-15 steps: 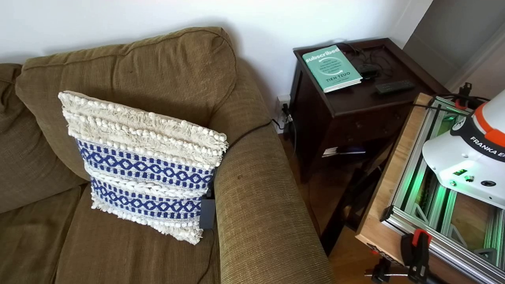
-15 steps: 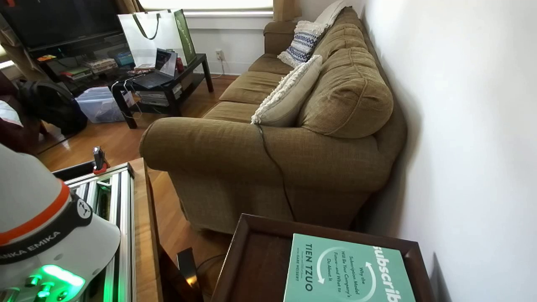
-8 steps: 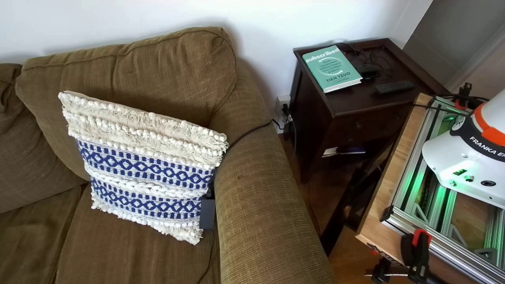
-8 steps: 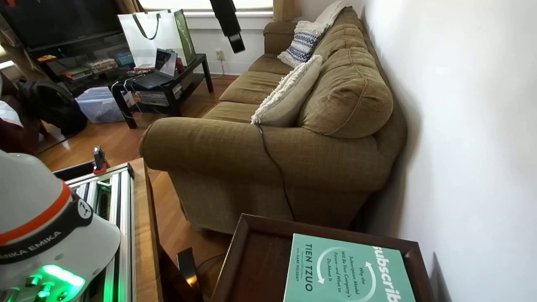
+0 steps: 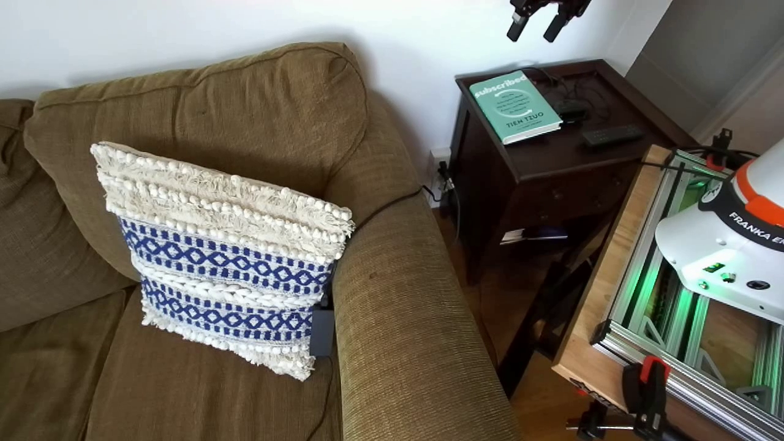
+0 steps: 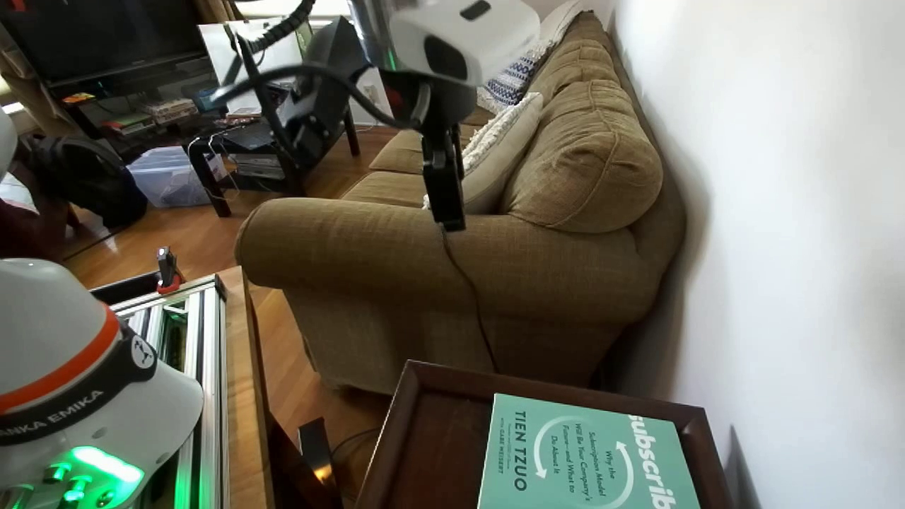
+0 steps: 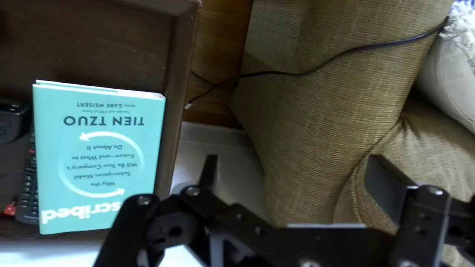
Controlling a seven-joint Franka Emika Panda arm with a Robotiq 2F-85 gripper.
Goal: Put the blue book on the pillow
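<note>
The blue book (image 5: 516, 107) is a teal paperback lying flat, cover up, on a dark wooden nightstand (image 5: 539, 164). It also shows in an exterior view (image 6: 587, 459), cut by the bottom edge, and in the wrist view (image 7: 98, 155). The pillow (image 5: 226, 263), cream with navy patterned bands, leans on the sofa; its side shows in an exterior view (image 6: 498, 159) and its edge in the wrist view (image 7: 454, 81). My gripper (image 5: 533, 34) is open and empty, well above the nightstand. In the wrist view the fingers (image 7: 295, 159) stand wide apart over the sofa arm, right of the book.
The sofa arm (image 5: 398, 306) stands between nightstand and pillow, with a black cable (image 7: 267, 73) across it. A remote (image 5: 612, 135) and a small black box (image 5: 571, 110) lie beside the book. A white wall (image 6: 778, 212) rises behind the sofa and nightstand.
My gripper and forearm have come down into both exterior views from above, toward the nightstand side. The book and pillow have not moved.
</note>
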